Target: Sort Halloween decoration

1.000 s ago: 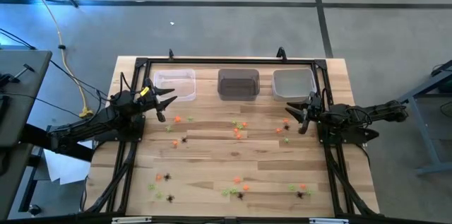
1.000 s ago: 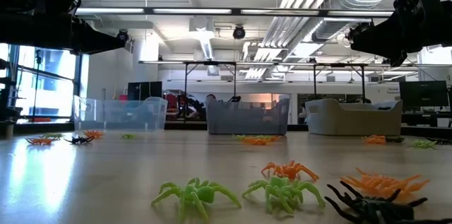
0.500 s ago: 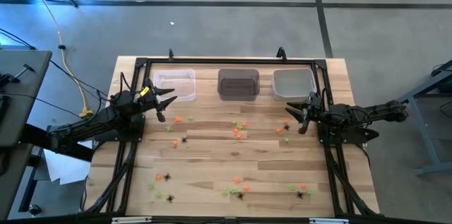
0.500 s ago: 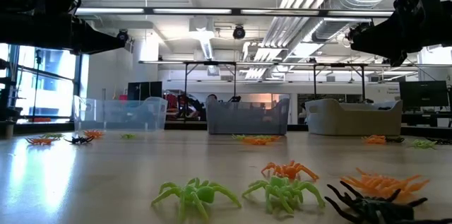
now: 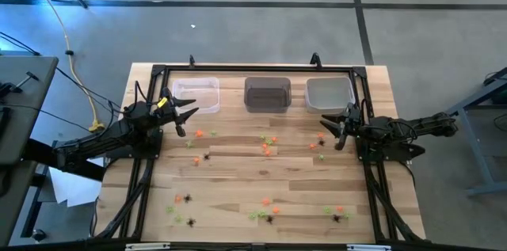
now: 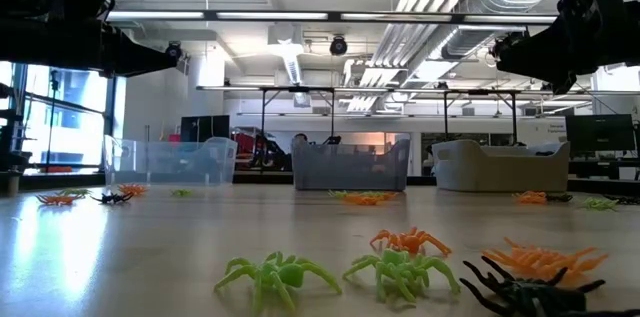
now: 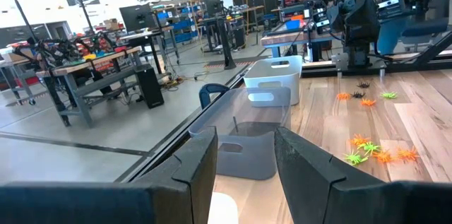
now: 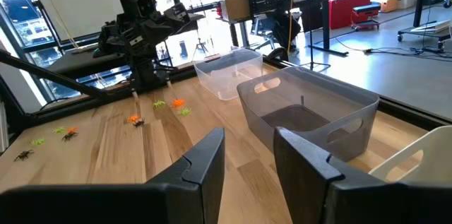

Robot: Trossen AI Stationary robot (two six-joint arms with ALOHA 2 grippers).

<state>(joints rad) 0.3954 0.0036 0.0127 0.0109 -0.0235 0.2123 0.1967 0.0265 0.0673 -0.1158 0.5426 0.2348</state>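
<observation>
Tiny orange, lime-green and black spider trinkets lie scattered on the wooden table: a cluster near the middle, others near the left gripper and several along the near edge. In the low view green, orange and black spiders lie close by. My left gripper hovers open above the table's far left, beside the clear bin. My right gripper hovers open at the far right, near the white bin. Both hold nothing.
Three small bins stand in a row at the far edge: clear, grey and white. A black frame runs around the table's far and side edges. The table's middle between the spider clusters is bare wood.
</observation>
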